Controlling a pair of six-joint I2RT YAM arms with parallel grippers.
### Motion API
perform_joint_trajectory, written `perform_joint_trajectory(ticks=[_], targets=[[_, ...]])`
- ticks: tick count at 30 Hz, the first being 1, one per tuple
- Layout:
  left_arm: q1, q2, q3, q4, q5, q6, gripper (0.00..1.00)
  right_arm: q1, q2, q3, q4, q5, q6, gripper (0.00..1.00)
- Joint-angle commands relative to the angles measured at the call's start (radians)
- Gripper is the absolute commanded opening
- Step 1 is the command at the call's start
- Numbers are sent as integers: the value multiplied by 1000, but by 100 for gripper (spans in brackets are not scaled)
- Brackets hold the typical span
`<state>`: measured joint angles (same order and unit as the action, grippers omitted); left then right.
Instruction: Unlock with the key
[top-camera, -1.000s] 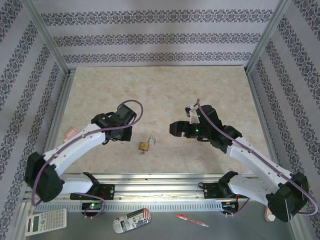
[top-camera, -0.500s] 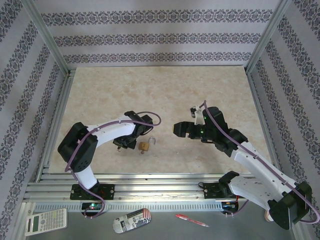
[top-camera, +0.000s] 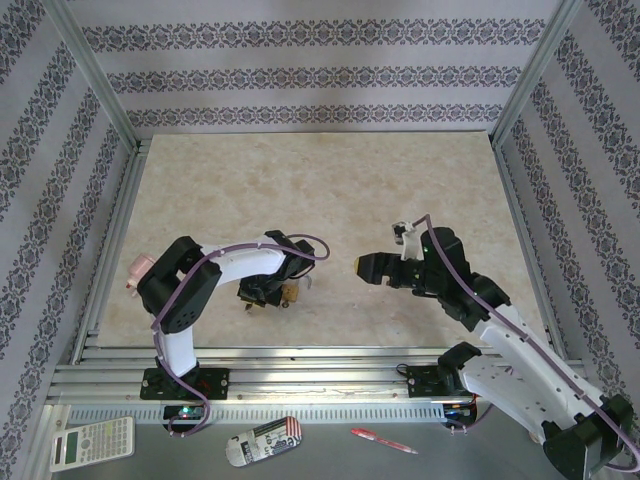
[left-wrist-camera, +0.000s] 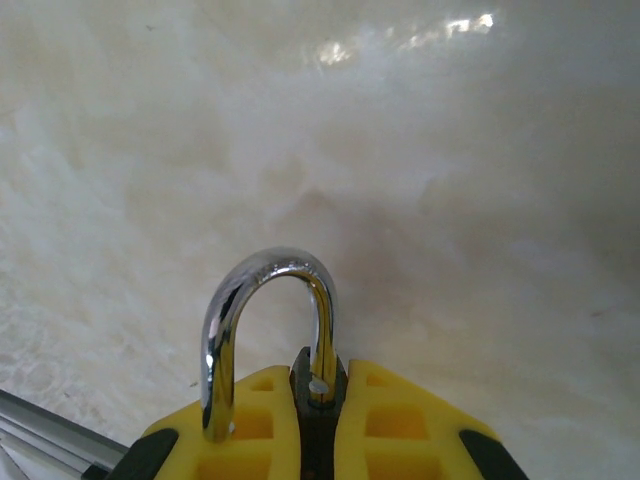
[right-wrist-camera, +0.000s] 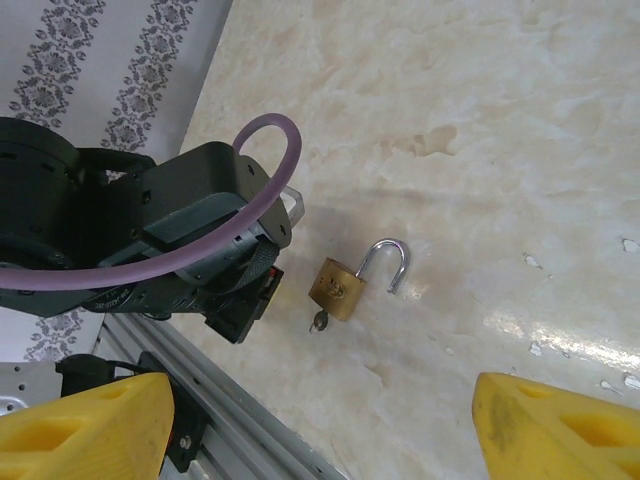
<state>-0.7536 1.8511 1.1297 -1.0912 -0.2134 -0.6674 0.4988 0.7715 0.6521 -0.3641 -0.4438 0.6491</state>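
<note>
A brass padlock (right-wrist-camera: 338, 288) lies flat on the marble table (top-camera: 330, 190) with its silver shackle (right-wrist-camera: 390, 262) swung open. The small silvery key (right-wrist-camera: 318, 321) sticks out of the bottom of the padlock. My left gripper (top-camera: 263, 292) sits just left of the padlock (top-camera: 292, 291), low over the table. Its yellow fingers (left-wrist-camera: 400, 425) are pressed together with nothing between them. The shackle (left-wrist-camera: 268, 300) arches right at their tips, and I cannot tell if it touches them. My right gripper (top-camera: 368, 266) hovers to the right of the padlock, open, with yellow fingertips (right-wrist-camera: 560, 425) wide apart.
An aluminium rail (top-camera: 320, 365) runs along the table's near edge, close below the padlock. A calculator (top-camera: 92, 441), a can (top-camera: 263, 441) and a red pen (top-camera: 383, 441) lie in front of it. A pink object (top-camera: 140, 265) sits at the left edge. Patterned walls enclose the table.
My left arm has folded back at the elbow and its gripper has come down beside the padlock. My right gripper has drawn back a little to the right and opened slightly.
</note>
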Motion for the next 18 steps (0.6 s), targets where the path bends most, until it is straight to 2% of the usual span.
perform_joint_trajectory(ticks=[1, 5, 7, 10, 13, 18], targets=[[-15, 24, -7, 21, 3, -14, 0, -13, -38, -26, -10, -21, 12, 78], [-15, 39, -4, 41, -2, -10, 0, -16, -73, -40, -13, -13, 24, 78], [-15, 44, 3, 48, 2, -4, 9, -16, -85, -47, -13, -12, 30, 78], [-16, 32, 20, 55, 14, 2, 28, -17, -94, -58, -10, -13, 38, 78], [-16, 18, 39, 56, 20, 6, 41, -17, -95, -61, -7, -17, 44, 78], [-16, -21, 61, 59, 34, 8, 44, -19, -92, -63, 4, -16, 50, 79]])
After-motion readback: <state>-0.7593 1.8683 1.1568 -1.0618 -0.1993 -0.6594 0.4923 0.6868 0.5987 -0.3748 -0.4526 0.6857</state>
